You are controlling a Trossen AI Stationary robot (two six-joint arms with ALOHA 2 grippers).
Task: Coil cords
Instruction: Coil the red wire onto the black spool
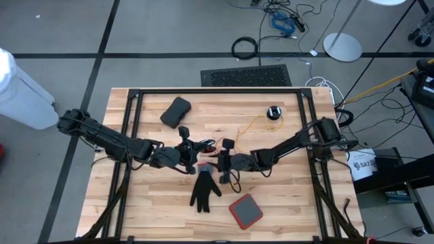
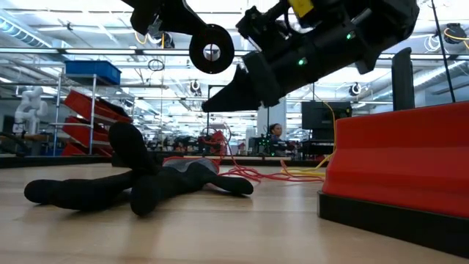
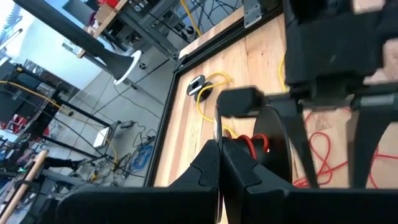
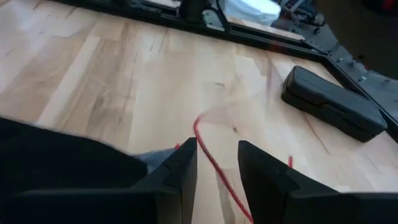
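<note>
Writing: a white bucket (image 1: 364, 165) off the table's right edge carries dark letters, "SAT" readable, the rest cut off. No other text legible.

Cords: 1 yellow cord (image 1: 252, 126) runs from a black puck (image 1: 273, 112) at the far right of the wooden table (image 1: 285, 203) toward the centre. A red cord (image 1: 207, 147) lies tangled at the centre between the 2 grippers; in the low view it trails along the tabletop with yellow strands behind the glove.

Left gripper (image 1: 192, 153): at table centre, jaws together; in its wrist view the fingers (image 3: 211, 171) meet with no gap, the red loops just beyond them. Whether they pinch the cord I cannot tell.

Right gripper (image 1: 222, 163): facing the left one, close by, raised off the table in the low view. Jaws partly apart, the red cord (image 4: 214, 163) passing through the gap between the fingers (image 4: 180, 168); no contact with it discernible.

Around: black glove (image 1: 204, 190) flat on the table just in front of the grippers; grey-topped, red-sided square block (image 1: 245, 211) near the front edge; black case (image 1: 175, 111) toward the far left. The glove and block crowd the near side of the tangle.
</note>
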